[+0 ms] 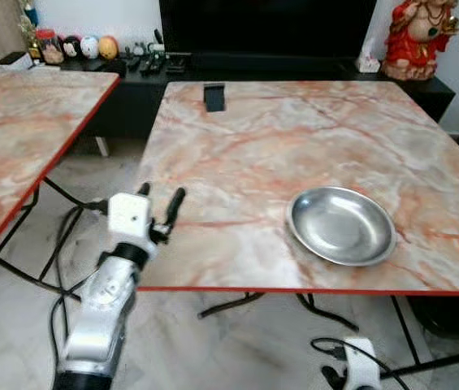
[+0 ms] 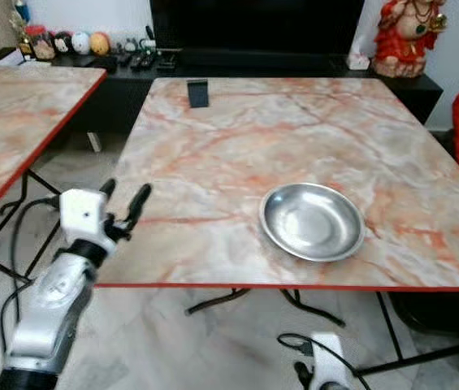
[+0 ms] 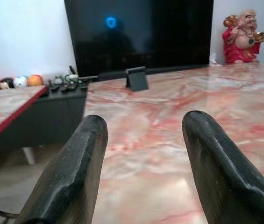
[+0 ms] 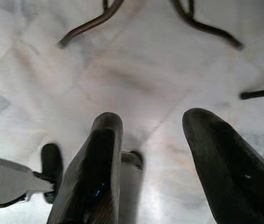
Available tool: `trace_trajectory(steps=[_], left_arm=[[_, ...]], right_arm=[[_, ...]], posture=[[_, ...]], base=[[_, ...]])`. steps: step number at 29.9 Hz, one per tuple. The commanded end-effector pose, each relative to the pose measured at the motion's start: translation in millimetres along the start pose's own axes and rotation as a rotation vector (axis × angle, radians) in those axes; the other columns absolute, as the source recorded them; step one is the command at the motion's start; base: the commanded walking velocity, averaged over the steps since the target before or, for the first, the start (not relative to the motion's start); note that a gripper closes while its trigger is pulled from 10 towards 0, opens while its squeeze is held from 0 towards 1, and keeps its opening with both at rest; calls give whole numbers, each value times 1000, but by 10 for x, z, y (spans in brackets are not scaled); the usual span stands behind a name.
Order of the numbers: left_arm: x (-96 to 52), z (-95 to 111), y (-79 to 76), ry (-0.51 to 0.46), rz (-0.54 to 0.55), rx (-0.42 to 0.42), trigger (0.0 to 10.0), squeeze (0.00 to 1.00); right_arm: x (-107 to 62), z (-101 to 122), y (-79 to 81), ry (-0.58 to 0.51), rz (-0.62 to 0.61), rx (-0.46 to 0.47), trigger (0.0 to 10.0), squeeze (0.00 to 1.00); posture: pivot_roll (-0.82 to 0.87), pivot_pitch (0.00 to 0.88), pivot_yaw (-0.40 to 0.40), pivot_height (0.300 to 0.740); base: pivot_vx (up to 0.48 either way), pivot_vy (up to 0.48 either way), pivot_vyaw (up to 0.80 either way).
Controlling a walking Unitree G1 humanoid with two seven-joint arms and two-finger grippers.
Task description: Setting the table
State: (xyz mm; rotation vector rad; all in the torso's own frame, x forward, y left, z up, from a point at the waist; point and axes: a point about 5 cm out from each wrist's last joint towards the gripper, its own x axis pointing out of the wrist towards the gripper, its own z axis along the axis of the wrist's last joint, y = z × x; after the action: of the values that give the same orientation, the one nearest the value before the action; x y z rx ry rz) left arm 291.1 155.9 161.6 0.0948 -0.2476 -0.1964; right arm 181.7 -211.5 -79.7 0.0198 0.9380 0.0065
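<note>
My right gripper (image 4: 150, 154) hangs low, cut off, fingers apart over floor. My left gripper (image 1: 161, 203), spread and empty, reaches the table (image 1: 294, 130) edge; bowl (image 1: 341, 225) well apart.

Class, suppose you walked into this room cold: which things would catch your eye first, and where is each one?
The shiny steel plate stands out, lying alone near the front edge of the marble-patterned table. The left gripper is raised, open and empty, at the table's front-left edge. Behind the table, a red figurine stands at the right, beside the dark television.
</note>
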Motion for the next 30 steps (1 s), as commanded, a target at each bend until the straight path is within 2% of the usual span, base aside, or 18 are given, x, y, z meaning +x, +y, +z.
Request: trace_trajectory(steps=[1,30], left_arm=[[26,15,-66,-4,-19,-2,10000,0],[15,1,-97,-2,-30,-14,10000,0]], right_arm=[[-20,-42,-62,15,-15,-7,10000,0],[-21,-82,-27,23,-7,-7,10000,0]], posture=[[-16,0,-5,707],[-23,0,15,707]], base=[[0,352,0],[0,350,0]])
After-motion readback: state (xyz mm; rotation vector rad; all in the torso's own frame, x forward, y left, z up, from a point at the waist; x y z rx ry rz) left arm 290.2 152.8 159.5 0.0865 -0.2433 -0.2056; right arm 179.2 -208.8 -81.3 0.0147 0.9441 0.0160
